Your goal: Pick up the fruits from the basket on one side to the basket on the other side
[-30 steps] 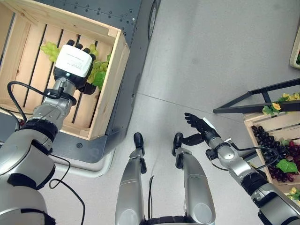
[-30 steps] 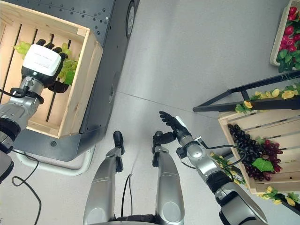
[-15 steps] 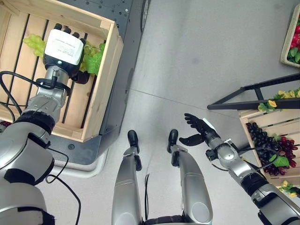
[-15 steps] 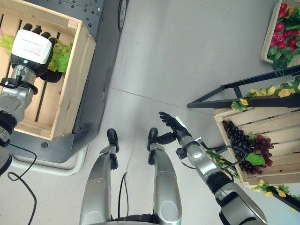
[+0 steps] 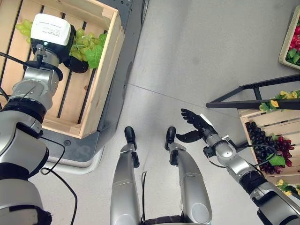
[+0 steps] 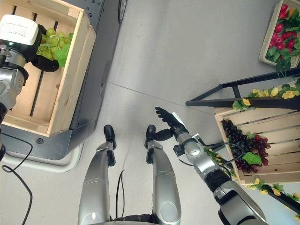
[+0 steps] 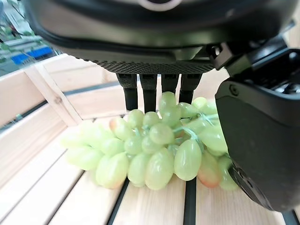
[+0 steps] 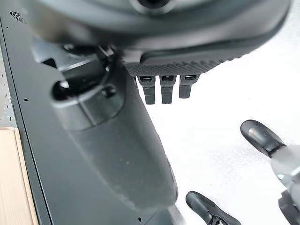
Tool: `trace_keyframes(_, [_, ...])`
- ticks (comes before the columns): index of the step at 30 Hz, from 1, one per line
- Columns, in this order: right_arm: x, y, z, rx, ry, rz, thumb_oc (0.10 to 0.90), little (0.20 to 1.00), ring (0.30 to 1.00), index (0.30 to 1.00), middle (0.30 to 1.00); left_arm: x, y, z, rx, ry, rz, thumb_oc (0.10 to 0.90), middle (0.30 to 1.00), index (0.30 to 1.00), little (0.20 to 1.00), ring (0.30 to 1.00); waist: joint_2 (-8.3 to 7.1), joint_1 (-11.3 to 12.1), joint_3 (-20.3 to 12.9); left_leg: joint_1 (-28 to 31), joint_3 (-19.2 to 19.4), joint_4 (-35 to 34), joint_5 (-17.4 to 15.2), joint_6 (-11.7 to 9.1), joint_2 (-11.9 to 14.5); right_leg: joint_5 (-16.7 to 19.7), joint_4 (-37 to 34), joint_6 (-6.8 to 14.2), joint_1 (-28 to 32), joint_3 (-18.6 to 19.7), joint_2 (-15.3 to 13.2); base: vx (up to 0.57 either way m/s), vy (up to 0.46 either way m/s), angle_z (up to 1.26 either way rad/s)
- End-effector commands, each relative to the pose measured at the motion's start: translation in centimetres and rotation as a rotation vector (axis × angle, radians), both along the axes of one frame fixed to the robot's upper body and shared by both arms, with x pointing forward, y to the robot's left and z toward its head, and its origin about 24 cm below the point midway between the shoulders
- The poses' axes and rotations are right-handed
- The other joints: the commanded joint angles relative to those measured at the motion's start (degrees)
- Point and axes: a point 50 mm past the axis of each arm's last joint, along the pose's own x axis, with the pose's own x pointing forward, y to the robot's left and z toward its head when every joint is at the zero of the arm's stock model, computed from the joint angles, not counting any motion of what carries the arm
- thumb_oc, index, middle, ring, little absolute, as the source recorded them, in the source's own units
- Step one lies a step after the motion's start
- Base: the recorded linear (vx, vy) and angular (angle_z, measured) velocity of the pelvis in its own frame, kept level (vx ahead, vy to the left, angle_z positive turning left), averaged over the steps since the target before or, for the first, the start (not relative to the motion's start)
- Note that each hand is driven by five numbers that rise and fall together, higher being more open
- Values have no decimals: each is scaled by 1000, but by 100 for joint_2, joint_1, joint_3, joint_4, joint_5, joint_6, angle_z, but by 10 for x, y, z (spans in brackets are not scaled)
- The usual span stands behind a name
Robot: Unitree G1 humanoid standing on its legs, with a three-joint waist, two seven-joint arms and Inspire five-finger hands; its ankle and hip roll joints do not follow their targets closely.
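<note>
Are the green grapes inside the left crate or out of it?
Inside: the grapes lie on the crate slats, with the left robot hand over them.

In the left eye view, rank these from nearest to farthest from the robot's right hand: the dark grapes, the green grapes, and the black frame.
Measured from the right hand, held open over the floor:
1. Black frame, up and to its right.
2. Dark grapes, in the wooden crate on the right edge.
3. Green grapes, far across in the left crate, under the left hand.
</note>
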Motion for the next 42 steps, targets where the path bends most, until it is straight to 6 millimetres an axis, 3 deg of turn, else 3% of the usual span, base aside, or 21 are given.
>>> trace_keyframes(1, [-4,2,20,83,-135,24,800,900,900,900,900,-14,32,-7,0,23,93,400,300,300,300,300,-60,67,-53,555,376,108,-783,-67,-11,-173,-73,182,512,50,5,0,0,0])
trace_keyframes(16, [-10,-7,30,98,-156,16,800,900,900,900,900,-20,25,-19,-13,-43,-50,400,300,300,300,300,242,143,-53,1034,443,355,-986,-39,8,-746,811,-46,732,19,-114,-6,-29,-2])
trace_keyframes(25, [-20,-9,26,118,-173,6,800,900,900,900,900,-37,37,-29,-636,-462,-144,400,300,300,300,300,377,199,-53,1456,355,755,-1246,-21,-64,-1219,1420,-251,1066,123,-209,4,-60,-1])
trace_keyframes(35, [-32,14,23,156,-200,48,800,900,900,900,900,-54,24,-45,-1269,-805,-441,400,300,300,300,300,561,244,-60,2678,337,547,-1361,-52,-89,-1414,1341,-234,2164,118,-350,56,-89,3])
trace_keyframes(40, [-39,20,18,169,-179,75,800,900,900,900,900,-63,17,-70,-1434,-818,-527,400,300,300,300,300,619,273,-402,3212,314,115,-1277,-109,-132,-1381,872,-214,2712,46,-369,111,-71,-2])
trace_keyframes(42, [-43,24,15,182,-167,91,800,900,900,900,900,-66,10,-79,-1501,-802,-570,400,300,300,300,300,682,289,-684,3585,295,-285,-1168,-166,-146,-1303,426,-195,3121,-36,-380,157,-78,-4])
